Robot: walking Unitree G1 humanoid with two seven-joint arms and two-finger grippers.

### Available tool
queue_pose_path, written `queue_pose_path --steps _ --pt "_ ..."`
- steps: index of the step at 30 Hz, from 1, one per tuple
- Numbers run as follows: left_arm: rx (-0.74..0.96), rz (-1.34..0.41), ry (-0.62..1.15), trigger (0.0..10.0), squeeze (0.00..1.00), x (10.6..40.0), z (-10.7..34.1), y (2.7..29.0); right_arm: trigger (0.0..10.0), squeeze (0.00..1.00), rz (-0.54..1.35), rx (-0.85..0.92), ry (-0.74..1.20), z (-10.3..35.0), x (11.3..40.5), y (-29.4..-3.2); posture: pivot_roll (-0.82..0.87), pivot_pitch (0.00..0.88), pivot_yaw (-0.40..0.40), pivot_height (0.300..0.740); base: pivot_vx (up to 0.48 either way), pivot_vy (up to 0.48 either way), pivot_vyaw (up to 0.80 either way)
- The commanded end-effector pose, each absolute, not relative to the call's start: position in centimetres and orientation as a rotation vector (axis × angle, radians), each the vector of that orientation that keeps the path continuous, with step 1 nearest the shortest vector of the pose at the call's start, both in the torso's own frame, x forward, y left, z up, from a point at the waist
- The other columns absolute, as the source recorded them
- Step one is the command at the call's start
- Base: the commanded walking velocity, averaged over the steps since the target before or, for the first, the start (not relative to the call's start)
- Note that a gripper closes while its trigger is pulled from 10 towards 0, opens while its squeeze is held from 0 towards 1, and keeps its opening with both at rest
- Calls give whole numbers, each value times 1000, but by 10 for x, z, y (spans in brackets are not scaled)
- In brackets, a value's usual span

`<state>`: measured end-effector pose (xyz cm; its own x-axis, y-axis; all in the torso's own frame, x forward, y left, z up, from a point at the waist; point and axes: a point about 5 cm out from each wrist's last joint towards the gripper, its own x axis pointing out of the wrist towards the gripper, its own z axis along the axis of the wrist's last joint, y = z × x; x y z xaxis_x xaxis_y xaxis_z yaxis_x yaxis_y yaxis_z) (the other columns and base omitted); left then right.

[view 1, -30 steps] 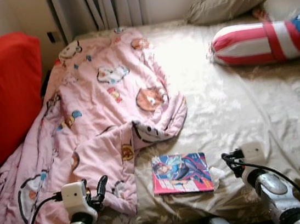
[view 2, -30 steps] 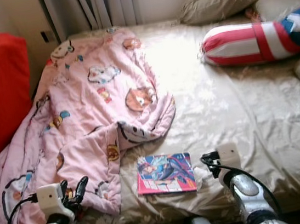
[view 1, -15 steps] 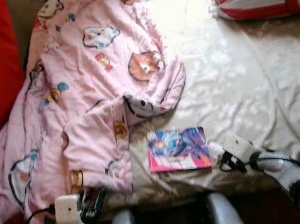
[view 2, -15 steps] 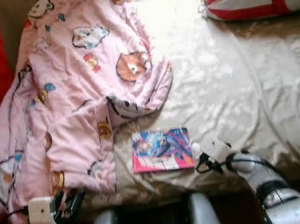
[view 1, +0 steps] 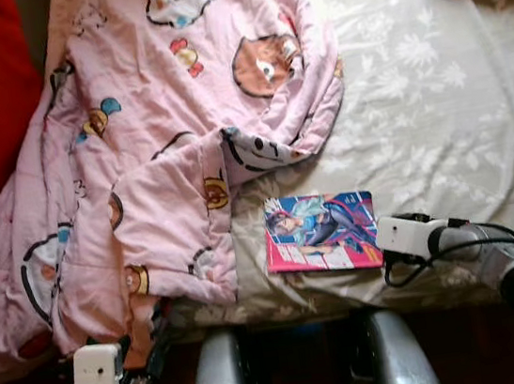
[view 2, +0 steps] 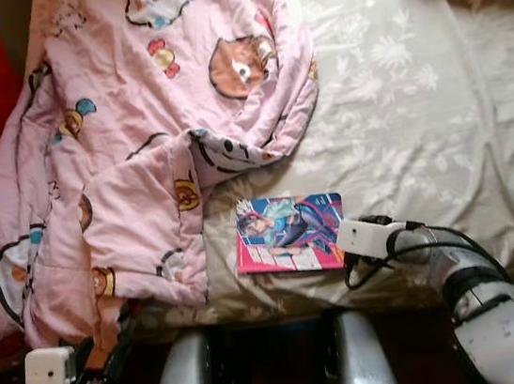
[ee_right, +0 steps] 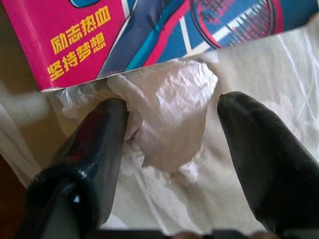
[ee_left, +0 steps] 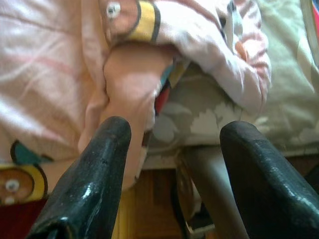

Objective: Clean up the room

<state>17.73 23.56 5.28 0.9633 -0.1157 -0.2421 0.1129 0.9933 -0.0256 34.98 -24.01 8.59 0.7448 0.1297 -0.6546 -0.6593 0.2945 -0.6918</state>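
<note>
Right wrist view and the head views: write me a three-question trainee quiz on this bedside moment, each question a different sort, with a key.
1. True or false: the right gripper is open, its fingers either side of a crumpled wrapper.
2. Multiple choice: the comic book lies (A) on the pink blanket, (B) on the bedsheet near the bed's front edge, (C) on the floor.
3. Fill in: the left gripper is raised at the hanging edge of the pink ____.

Key: 1 true; 2 B; 3 blanket.
</note>
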Motion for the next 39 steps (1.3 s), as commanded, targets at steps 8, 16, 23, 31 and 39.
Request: queue_pose_path --steps 8,16,23,31,39 --pt "0 -99 319 10000 0 164 50 245 10000 0 636 -1192 567 77 344 -237 224 447 110 633 0 0 0" --pt "5 -97 320 10000 0 167 53 245 0 0 654 -1197 560 75 345 -231 230 438 115 633 0 0 0" --pt "6 -96 324 10000 0 171 52 243 0 0 630 -1215 557 79 346 -236 218 429 111 633 0 0 0" --pt "1 -99 327 10000 0 174 47 240 0 0 608 -1220 578 80 344 -245 206 422 108 633 0 0 0" --pt "-2 -95 329 10000 0 178 44 240 0 0 602 -1199 577 78 343 -244 200 407 105 633 0 0 0"
